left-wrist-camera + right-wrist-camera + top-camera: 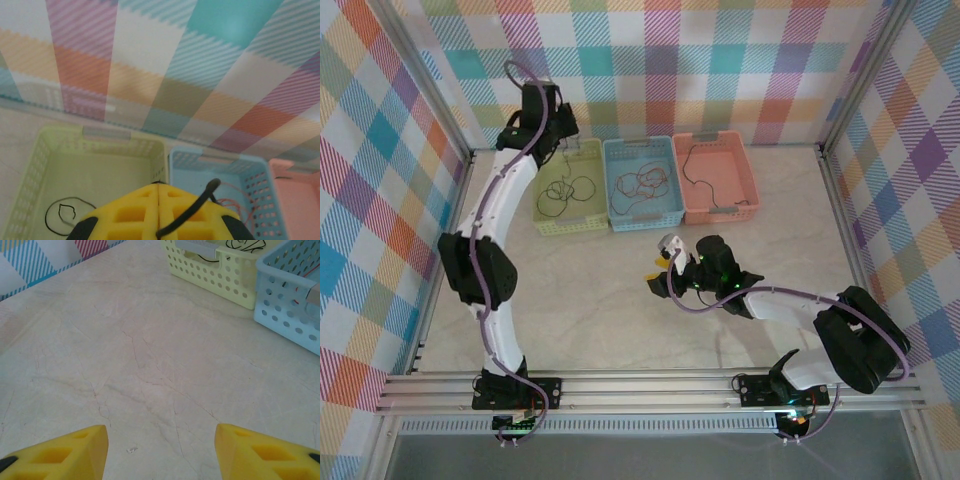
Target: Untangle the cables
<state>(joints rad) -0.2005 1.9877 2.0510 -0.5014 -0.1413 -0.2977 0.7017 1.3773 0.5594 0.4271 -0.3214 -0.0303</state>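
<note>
Top view, upper left: left gripper [561,131] at far-left corner of green basket [548,225], jaws pressed together. On left wrist cam, yellow fingers [130,215] flush along a seam at bottom centre, w/ black cable [192,207] coming out of the seam and slanting up-right over the rt finger. Looks pinched there. Lower left of that frame: black loops [62,215] on the green basket floor. Same loops sprawled across the basket in top view, w/ a thin strand leading up toward the gripper.

Next right, upper centre: blue basket [645,224], touching the green one, w/ red-brown cables [642,182] in a loose snarl inside. Next right again: pink basket [722,214], just beside the blue, w/ another black wire [686,170] along its left side & front. All three in a row at far side of table [590,310].

Centre of top view, below the baskets: right gripper [660,270], low over bare tabletop, well apart from every cable. On right wrist cam, its fingertips [75,450] apart at the bottom corners, nothing between them, marbled surface ahead. Green & blue basket walls at upper right of that frame.
</note>
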